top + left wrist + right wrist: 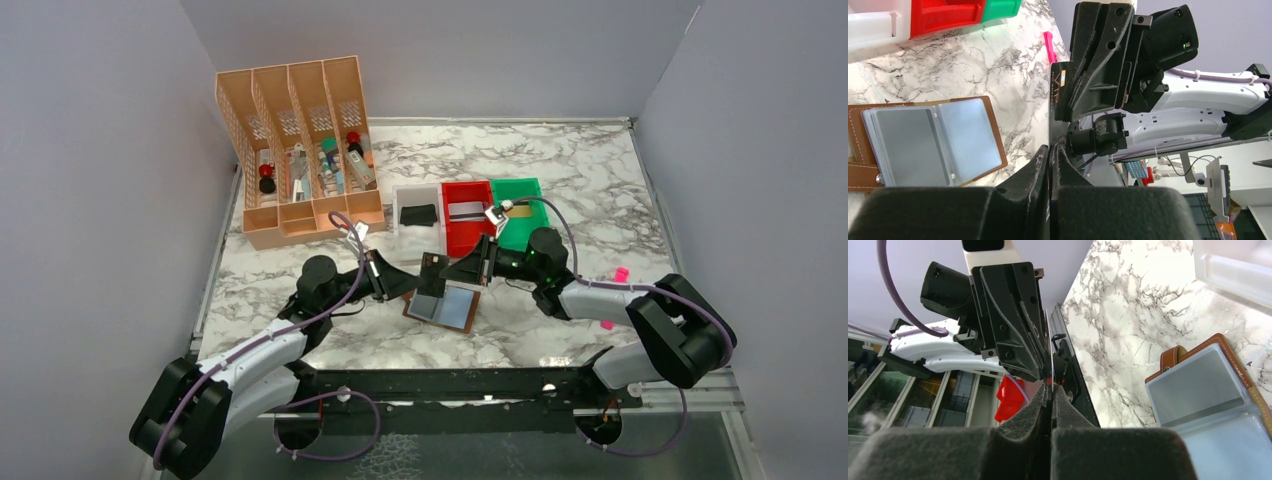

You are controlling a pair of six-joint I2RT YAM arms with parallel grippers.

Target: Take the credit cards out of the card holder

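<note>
Pinching one dark credit card (432,272) from opposite sides, the left tool (1050,151) and right tool (1051,391) are both pressed together on it at the overhead frame's centre. It is held flat in the air above the open card holder (447,307) on the marble surface (560,180).

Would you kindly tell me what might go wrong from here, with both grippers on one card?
1. The left gripper and the right gripper both clamp the same dark card, held flat in the air; if one arm pulls before the other releases, the card may bend or slip free.
2. The card holder lies open and unheld on the table close by; a dropped card could knock it, and a grey card sits in its sleeve.
</note>
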